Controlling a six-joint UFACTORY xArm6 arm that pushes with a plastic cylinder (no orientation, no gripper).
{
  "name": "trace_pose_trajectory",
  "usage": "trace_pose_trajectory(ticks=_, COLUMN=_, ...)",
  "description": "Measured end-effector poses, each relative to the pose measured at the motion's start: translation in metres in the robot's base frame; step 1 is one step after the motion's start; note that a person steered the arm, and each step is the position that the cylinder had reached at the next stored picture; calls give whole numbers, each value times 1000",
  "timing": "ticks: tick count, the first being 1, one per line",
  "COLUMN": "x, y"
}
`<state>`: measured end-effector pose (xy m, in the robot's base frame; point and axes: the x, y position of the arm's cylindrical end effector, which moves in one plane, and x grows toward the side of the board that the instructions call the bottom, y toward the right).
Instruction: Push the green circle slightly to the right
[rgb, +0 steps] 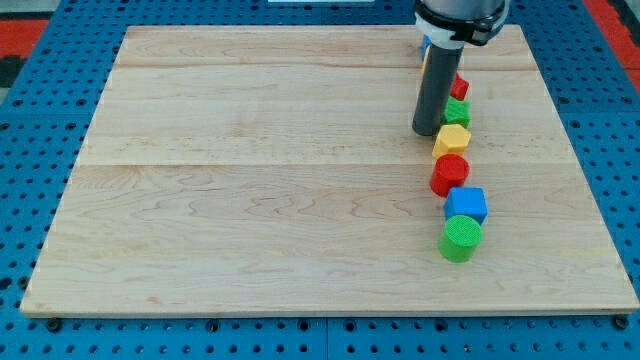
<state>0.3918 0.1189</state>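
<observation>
The green circle (460, 240) lies at the lower right of the wooden board (250, 200), at the bottom end of a line of blocks. Touching it from above is a blue cube (467, 205), then a red circle (450, 173), a yellow hexagon (452, 139), a green block (457, 111) and a red block (460, 88), both partly hidden. My tip (428, 130) rests on the board just left of the yellow hexagon, well above the green circle.
An orange piece and a blue piece (427, 48) show behind the rod near the board's top edge, mostly hidden. The board lies on a blue perforated table (30, 150). Red strips sit at the top corners.
</observation>
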Motion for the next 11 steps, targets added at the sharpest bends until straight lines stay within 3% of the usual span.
trace_pose_trajectory(ticks=3, x=-1, y=-97)
trace_pose_trajectory(ticks=4, x=53, y=-101)
trace_pose_trajectory(ticks=5, x=130, y=-76)
trace_pose_trajectory(ticks=7, x=155, y=-19)
trace_pose_trajectory(ticks=10, x=187, y=14)
trace_pose_trajectory(ticks=11, x=226, y=15)
